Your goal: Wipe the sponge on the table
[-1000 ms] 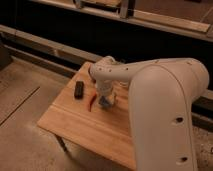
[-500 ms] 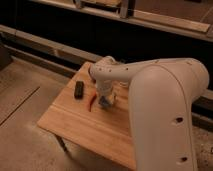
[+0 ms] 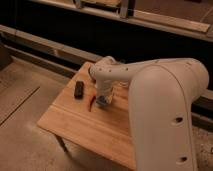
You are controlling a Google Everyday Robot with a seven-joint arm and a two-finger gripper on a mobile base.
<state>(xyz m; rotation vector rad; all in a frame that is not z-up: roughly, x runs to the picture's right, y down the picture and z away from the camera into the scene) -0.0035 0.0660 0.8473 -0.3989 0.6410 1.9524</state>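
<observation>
The light-brown wooden table fills the middle of the camera view. My white arm reaches in from the right and bends down over its far half. The gripper points down at the tabletop under the arm's wrist. A small blue-grey sponge shows at the gripper's tip, against the wood. The arm hides most of the gripper and the far right part of the table.
A black rectangular block lies on the table left of the gripper. A thin red chili-shaped thing lies between that block and the sponge. Dark rails and a wall run behind the table. Concrete floor lies to the left.
</observation>
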